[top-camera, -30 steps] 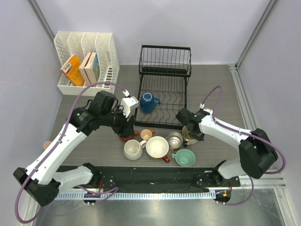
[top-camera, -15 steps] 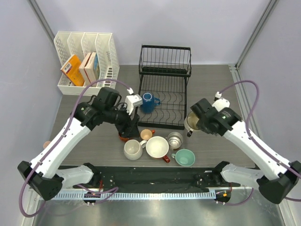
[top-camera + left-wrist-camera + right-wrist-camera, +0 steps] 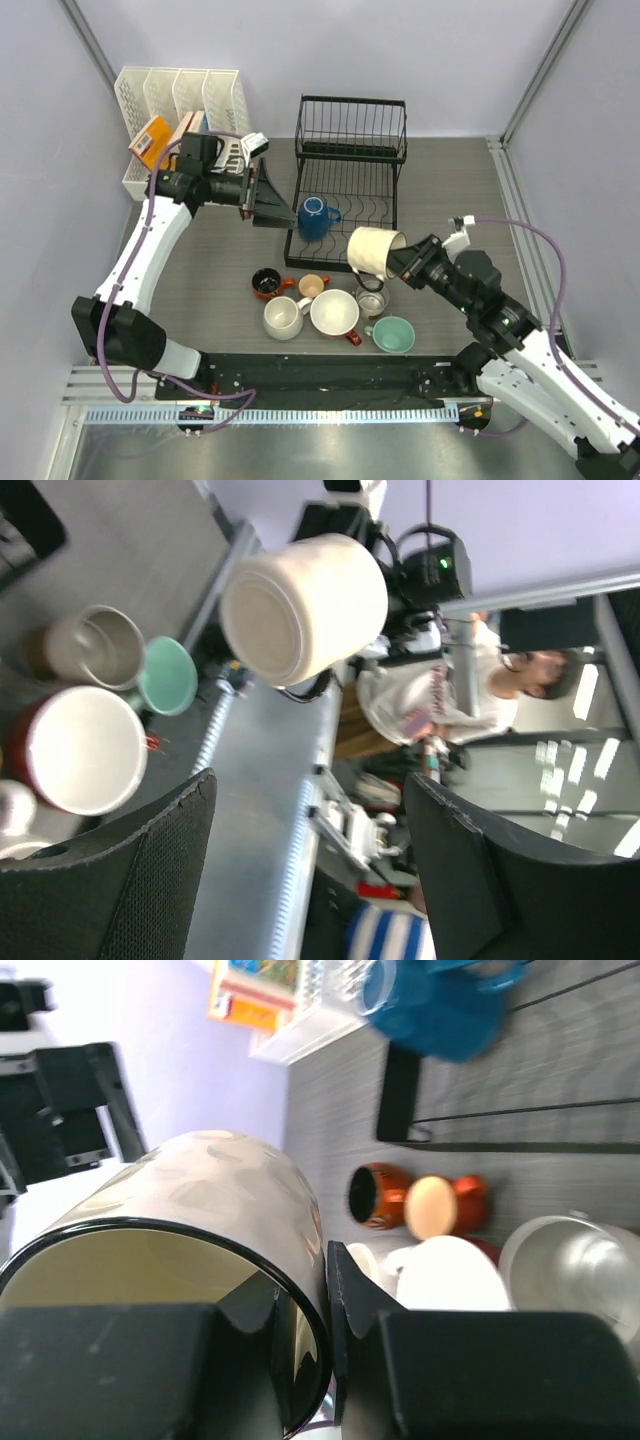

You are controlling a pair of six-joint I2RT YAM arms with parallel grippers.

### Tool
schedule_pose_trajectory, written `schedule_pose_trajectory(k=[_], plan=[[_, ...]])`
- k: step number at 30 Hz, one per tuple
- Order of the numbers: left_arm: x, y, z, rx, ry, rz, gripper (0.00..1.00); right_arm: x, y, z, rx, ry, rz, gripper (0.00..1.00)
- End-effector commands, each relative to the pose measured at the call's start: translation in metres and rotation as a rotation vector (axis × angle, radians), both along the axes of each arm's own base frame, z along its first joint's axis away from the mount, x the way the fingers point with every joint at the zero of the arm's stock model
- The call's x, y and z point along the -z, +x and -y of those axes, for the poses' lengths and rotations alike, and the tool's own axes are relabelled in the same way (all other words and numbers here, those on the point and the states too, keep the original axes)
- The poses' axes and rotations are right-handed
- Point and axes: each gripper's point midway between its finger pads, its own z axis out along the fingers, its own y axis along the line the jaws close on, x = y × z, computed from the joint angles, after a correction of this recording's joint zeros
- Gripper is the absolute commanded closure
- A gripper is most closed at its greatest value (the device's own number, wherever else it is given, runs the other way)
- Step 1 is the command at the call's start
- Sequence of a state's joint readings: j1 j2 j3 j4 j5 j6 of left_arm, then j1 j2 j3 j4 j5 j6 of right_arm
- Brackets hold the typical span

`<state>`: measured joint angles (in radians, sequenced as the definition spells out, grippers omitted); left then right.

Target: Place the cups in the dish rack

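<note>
Your right tool [image 3: 402,262] is clenched on the rim of the cream mug [image 3: 372,250]. The right wrist view shows one finger inside the mouth and one outside. The mug hangs in the air, tipped onto its side with its base pointing toward your left arm. It is above the steel cup [image 3: 372,297] and just in front of the near right corner of the dish rack [image 3: 350,125], not inside it.

Your left tool [image 3: 263,203] is released and holds nothing. It is raised beside the rack's left edge. The blue mug [image 3: 315,216] sits in the near left part of the rack's lower tier, close to that tool but not touching its fingers.

The other cups stand clustered on the tabletop [image 3: 450,190] in front of the rack, between the two arms: a dark mug [image 3: 265,283], a peach one [image 3: 312,286], a white one [image 3: 283,318], a red one with a white inside [image 3: 335,312] and a teal one [image 3: 393,334]. All of them are well apart from your left tool and lie below your right one.
</note>
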<state>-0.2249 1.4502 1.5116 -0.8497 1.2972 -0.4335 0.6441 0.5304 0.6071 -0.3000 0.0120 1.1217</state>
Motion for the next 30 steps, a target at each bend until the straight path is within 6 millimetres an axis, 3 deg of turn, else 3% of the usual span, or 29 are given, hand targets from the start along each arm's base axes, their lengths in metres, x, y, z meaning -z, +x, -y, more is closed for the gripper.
schedule_pose_trajectory(k=[1, 5, 6, 7, 9, 16, 22, 30], plan=[[-0.030, -0.026, 0.008, 0.100, -0.100, -0.093, 0.23, -0.121, 0.001, -0.036, -0.159, 0.319, 0.317, 0.99], [-0.031, -0.046, 0.019, 0.151, -0.099, -0.089, 0.21, -0.145, 0.016, -0.058, -0.206, 0.379, 0.360, 0.99], [-0.028, -0.047, 0.019, 0.150, -0.099, -0.095, 0.21, -0.163, 0.013, -0.062, -0.241, 0.420, 0.403, 0.99], [-0.030, -0.048, 0.019, 0.145, -0.099, -0.120, 0.21, -0.155, 0.025, -0.075, -0.257, 0.425, 0.368, 0.99], [-0.033, -0.048, 0.019, 0.147, -0.115, -0.096, 0.21, -0.169, 0.027, -0.082, -0.287, 0.502, 0.382, 0.99], [-0.036, -0.053, 0.018, 0.133, -0.122, -0.066, 0.20, -0.172, 0.042, -0.095, -0.271, 0.504, 0.380, 0.99], [-0.029, -0.044, 0.021, 0.098, -0.107, -0.070, 0.21, -0.170, 0.044, -0.107, -0.289, 0.542, 0.372, 0.99], [-0.026, -0.034, 0.024, 0.038, -0.087, -0.066, 0.23, -0.150, 0.051, -0.133, -0.297, 0.578, 0.335, 0.99]])
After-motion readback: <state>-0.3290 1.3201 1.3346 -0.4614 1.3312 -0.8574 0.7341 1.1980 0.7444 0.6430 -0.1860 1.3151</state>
